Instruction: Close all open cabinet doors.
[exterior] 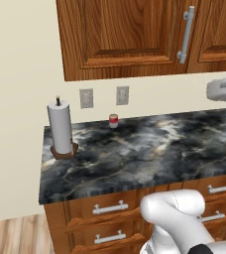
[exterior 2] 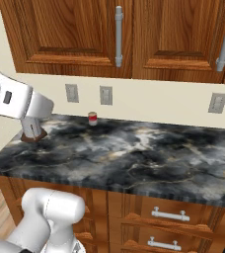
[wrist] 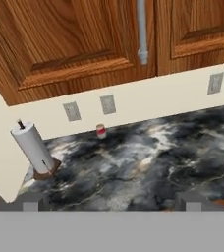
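You are facing the cabinet doors (wrist: 70,44) above and beyond the claw (wrist: 109,202), handles (wrist: 142,32) running vertically over the table (wrist: 148,162); claw fingertips are sitting spread, holding nothing.

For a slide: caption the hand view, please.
Closed cabinet doors above a marble counter with paper towel roll and small jar.

Cream wall (exterior: 21,74) with outlets (exterior: 86,98); dark marble counter (exterior: 144,154) over wooden drawers (exterior: 107,208); wood-plank floor (exterior: 13,238).
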